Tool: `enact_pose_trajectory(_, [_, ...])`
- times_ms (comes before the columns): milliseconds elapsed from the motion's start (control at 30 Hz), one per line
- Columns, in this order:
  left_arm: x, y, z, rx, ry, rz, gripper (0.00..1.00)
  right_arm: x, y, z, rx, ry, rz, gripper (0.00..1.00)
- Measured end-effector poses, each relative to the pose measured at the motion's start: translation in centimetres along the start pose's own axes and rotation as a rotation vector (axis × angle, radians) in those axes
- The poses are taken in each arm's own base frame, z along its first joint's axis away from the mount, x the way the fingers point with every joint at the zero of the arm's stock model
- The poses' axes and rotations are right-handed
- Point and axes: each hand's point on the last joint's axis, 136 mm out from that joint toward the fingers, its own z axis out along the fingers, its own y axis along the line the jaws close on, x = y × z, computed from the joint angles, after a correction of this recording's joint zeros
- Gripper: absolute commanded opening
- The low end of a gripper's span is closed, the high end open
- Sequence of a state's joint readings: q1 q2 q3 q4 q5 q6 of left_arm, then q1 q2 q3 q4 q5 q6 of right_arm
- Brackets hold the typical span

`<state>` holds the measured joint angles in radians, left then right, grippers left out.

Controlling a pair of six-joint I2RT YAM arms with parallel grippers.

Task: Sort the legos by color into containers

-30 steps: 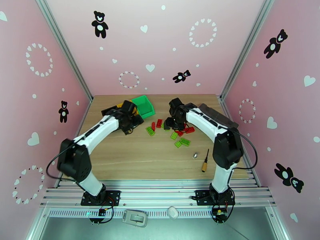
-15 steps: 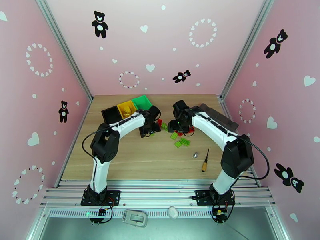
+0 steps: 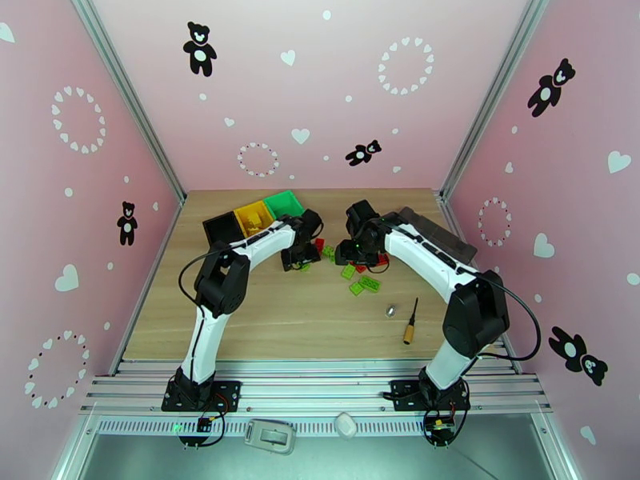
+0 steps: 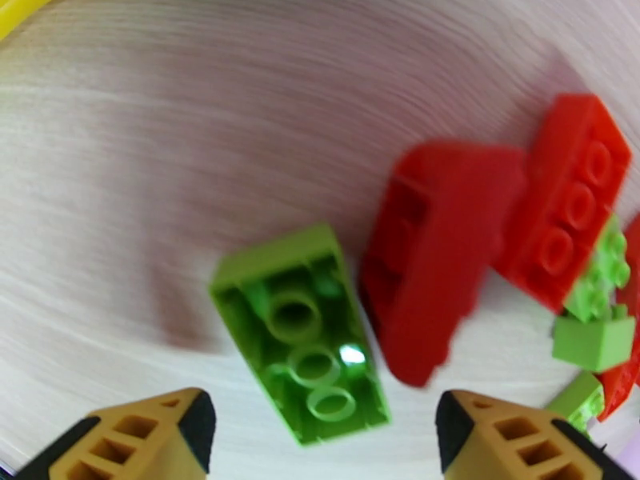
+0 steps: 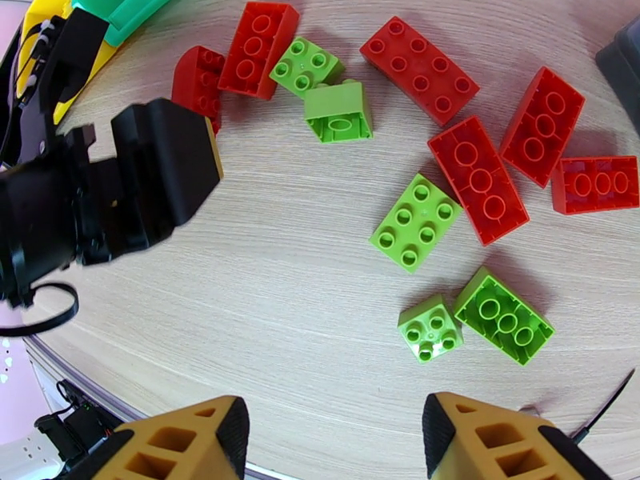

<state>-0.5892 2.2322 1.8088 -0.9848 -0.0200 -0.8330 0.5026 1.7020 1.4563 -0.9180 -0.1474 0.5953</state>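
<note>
Red and light green legos (image 3: pixel 364 274) lie scattered mid-table. In the left wrist view an upside-down green brick (image 4: pixel 304 346) lies just ahead of my open left gripper (image 4: pixel 324 430), with a red brick (image 4: pixel 436 250) touching its right side. My left gripper (image 3: pixel 298 262) sits low at the pile's left edge. My right gripper (image 5: pixel 336 434) stands open and empty above the pile, near a small green brick (image 5: pixel 430 327) and a longer one (image 5: pixel 504 315). The black (image 3: pixel 222 228), yellow (image 3: pixel 254 218) and green (image 3: pixel 284 204) containers stand in a row at the back left.
An orange-handled screwdriver-like tool (image 3: pixel 411 322) and a small metal piece (image 3: pixel 390 310) lie at the front right. A flat dark grey tray (image 3: pixel 436 230) sits by the right wall, partly under the right arm. The two grippers are close together over the pile.
My left arm has swung from over the bins rightward to the left edge of the brick pile and lowered there. The right gripper shifted slightly to the front and right.
</note>
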Motion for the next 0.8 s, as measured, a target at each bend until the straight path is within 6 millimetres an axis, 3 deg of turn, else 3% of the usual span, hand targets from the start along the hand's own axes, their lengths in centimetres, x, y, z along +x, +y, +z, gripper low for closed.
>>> enact_pose_trajectory(533, [0.3, 1.3, 1.5, -0.034, 0.024, 0.016, 0.45, 0.1, 0.3, 0.1, -0.016, 0.008, 0.012, 0.61])
enact_pose_trajectory(800, [0.8, 2.0, 0.9, -0.022, 0.011, 0.024, 0.36, 0.0, 1.1, 0.4, -0.052, 0.018, 0.022, 0.59])
